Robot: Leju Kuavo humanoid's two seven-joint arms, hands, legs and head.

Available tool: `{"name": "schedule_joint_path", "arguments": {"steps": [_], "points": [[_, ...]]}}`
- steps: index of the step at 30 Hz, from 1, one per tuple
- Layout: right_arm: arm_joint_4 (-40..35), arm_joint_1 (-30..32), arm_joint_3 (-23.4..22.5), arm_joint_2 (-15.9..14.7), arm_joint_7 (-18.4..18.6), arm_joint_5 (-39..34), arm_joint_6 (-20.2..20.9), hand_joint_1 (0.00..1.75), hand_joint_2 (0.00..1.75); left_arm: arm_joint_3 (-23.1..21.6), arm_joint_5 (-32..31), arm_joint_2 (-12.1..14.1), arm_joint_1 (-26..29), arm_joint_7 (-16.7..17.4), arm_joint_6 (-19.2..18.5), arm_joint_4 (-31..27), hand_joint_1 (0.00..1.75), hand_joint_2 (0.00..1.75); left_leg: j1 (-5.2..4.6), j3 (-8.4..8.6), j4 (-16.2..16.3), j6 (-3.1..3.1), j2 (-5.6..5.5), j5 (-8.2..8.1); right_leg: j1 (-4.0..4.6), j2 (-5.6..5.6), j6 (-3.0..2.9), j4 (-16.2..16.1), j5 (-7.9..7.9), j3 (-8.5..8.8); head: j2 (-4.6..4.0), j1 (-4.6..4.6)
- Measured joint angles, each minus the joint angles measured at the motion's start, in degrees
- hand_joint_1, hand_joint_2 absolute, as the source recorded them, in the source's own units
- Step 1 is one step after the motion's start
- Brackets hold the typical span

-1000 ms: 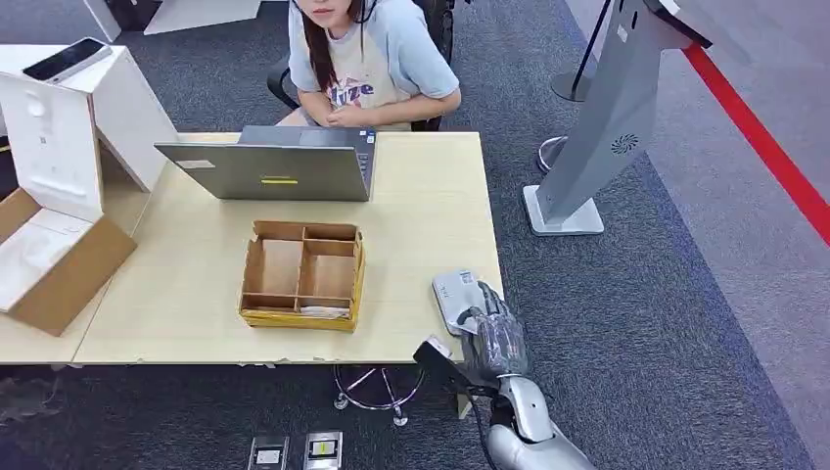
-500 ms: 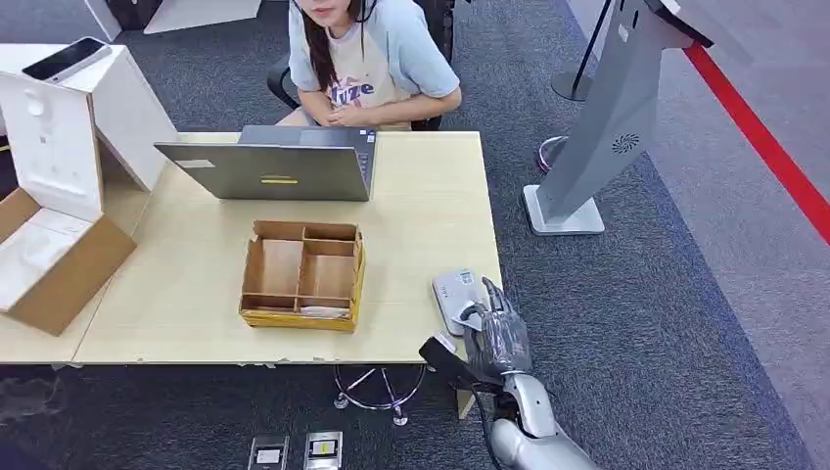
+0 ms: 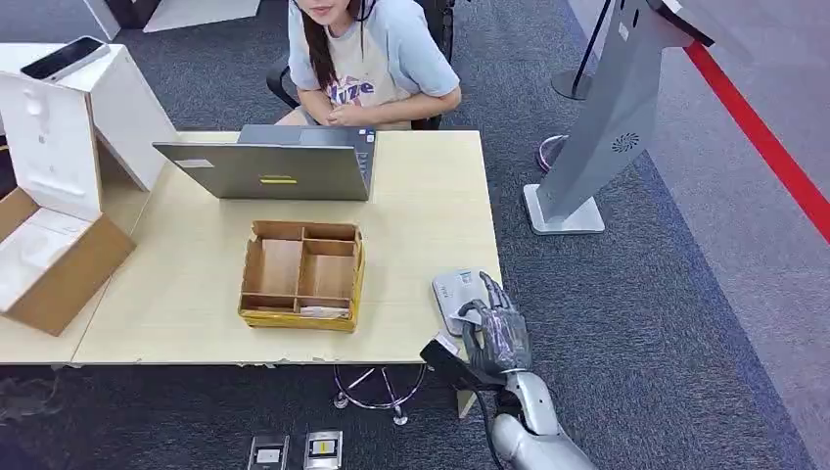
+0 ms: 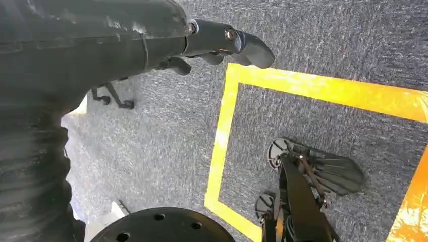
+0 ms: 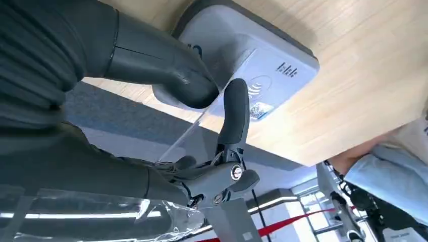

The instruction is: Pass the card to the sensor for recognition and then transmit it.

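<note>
Right robot hand (image 3: 496, 333) pinches a clear card (image 5: 202, 126) between thumb and finger, over the grey sensor (image 3: 455, 297) at the counter's (image 3: 431, 206) near right corner. Sensor face bears a contactless wave mark; its lettering is illegible. Left robot hand (image 4: 222, 43) hangs over grey carpet with yellow tape lines (image 4: 222, 131); it is open and empty.

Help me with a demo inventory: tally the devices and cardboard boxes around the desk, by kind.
Laptop: 1
Card sensor: 1
Phone: 1
Cardboard boxes: 2, the divided box and the open box
Total: 5
</note>
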Motion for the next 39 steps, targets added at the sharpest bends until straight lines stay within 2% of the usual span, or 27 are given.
{"name": "schedule_joint_path", "arguments": {"steps": [7,26,36,39], "points": [[2.3,-0.8,-2.2,2.0,-1.8,-1.6,0.0,1.75,1.75,-0.6,0.0,0.1,0.0,0.0,-0.2,0.0,0.00,1.75,0.00,-0.05,0.0,0.00,0.00,0.00,0.00,0.00,0.00,0.0,0.00,-0.04,0.00,0.00],[7.5,-3.8,-2.5,5.0,-3.8,-2.4,0.0,1.75,1.75,-1.3,0.6,0.3,-0.1,0.0,0.1,0.0,0.00,1.75,0.00,-0.07,0.0,0.00,0.00,0.00,0.00,0.00,0.00,0.0,0.00,-0.07,0.00,0.00],[8.0,-4.4,-3.0,5.1,-3.8,3.8,0.0,1.75,1.75,-1.4,1.2,0.3,-0.1,0.0,0.4,0.0,0.00,1.75,0.00,-0.07,0.0,0.00,-0.01,0.00,0.00,-0.01,0.00,0.0,0.00,-0.06,0.00,0.00],[7.3,-4.2,-4.5,5.5,-5.8,6.4,-0.1,1.75,1.75,-1.4,1.6,0.3,0.0,0.0,0.4,0.0,0.00,1.75,0.00,-0.07,0.0,0.00,0.00,0.00,0.00,0.01,0.00,0.0,0.00,-0.07,0.00,0.00]]}}
